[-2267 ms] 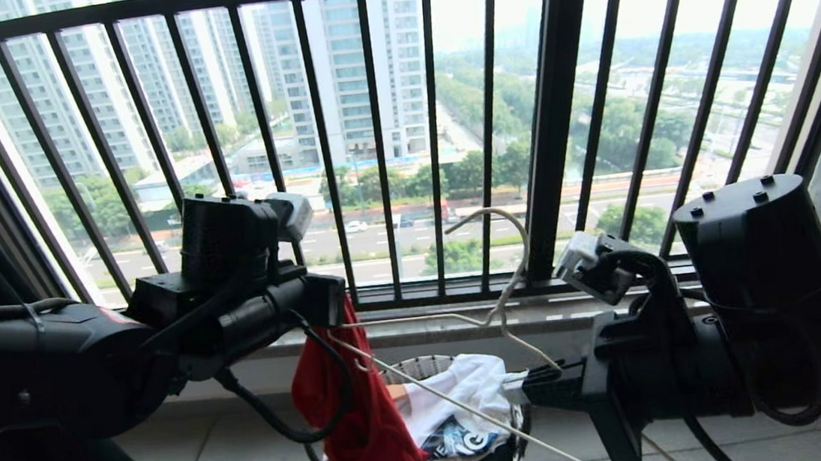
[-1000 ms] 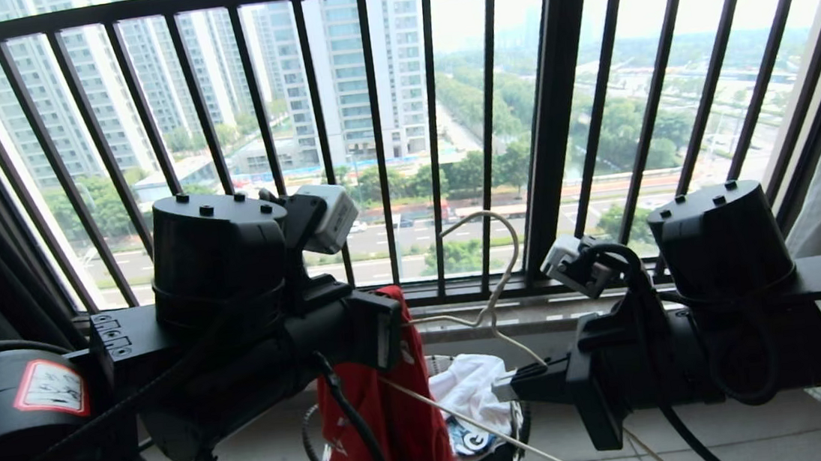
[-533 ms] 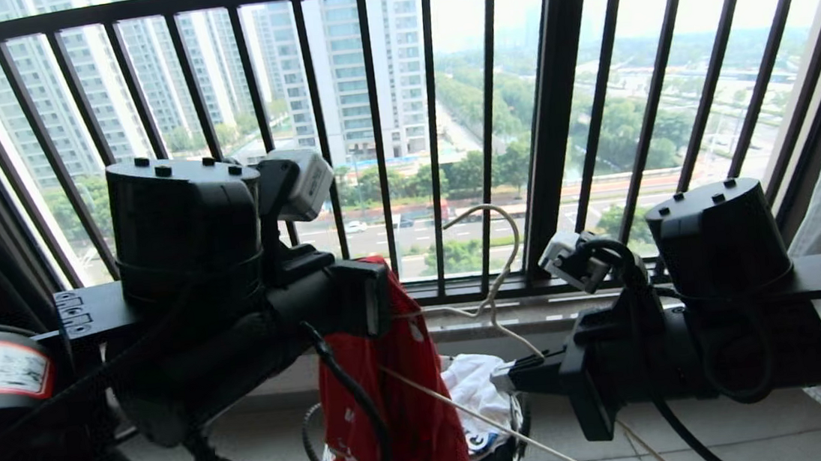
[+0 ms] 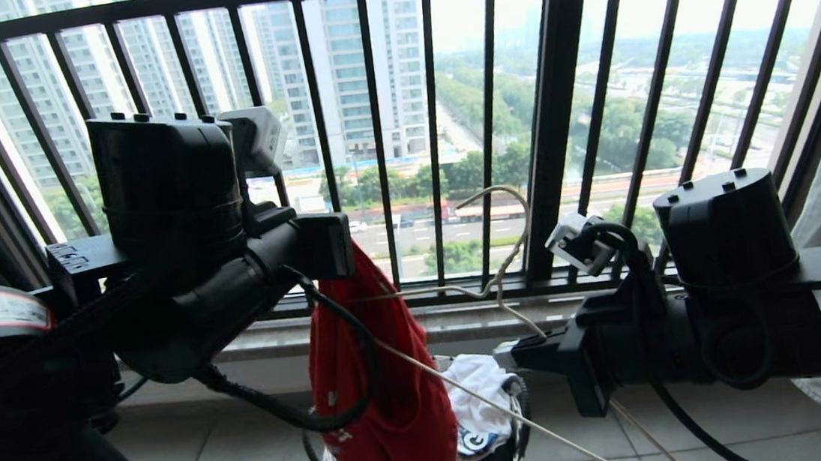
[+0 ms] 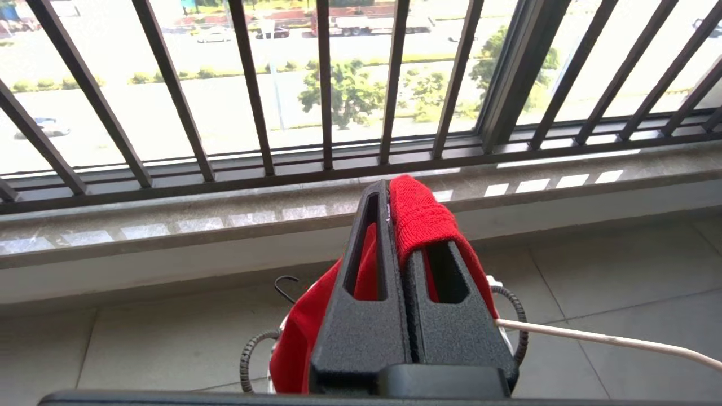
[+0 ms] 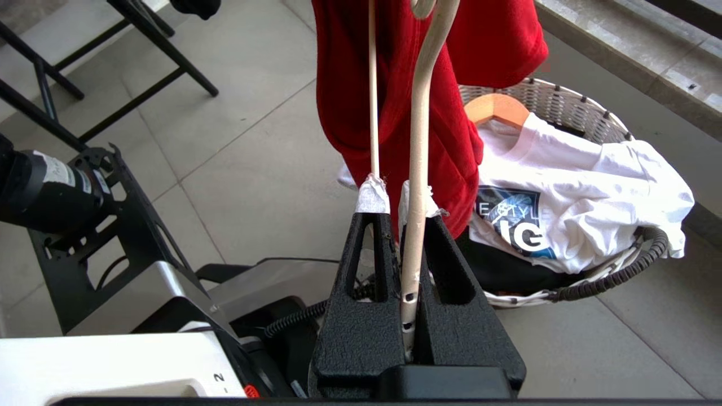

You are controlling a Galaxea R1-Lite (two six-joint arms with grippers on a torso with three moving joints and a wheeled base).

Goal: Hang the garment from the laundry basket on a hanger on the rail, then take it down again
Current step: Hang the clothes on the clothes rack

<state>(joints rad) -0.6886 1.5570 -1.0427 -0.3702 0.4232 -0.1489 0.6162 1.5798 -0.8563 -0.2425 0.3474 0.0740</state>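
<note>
Left gripper (image 4: 353, 255), clamped on the red garment (image 4: 387, 383), I've raised beside my right gripper (image 6: 395, 203) pinching the hanger (image 4: 495, 282), ready for threading.

Red knit short-sleeved T-shirt (image 4: 387, 383); thin cream-white wire hanger (image 6: 420, 113). Round woven laundry basket (image 6: 564, 107), white rim, dark handles, holds white T-shirt (image 6: 592, 186) printed with dark blue panel, white lettering. Black vertical-barred window railing (image 4: 379, 135); pale grey floor tiles (image 6: 254, 169).
</note>
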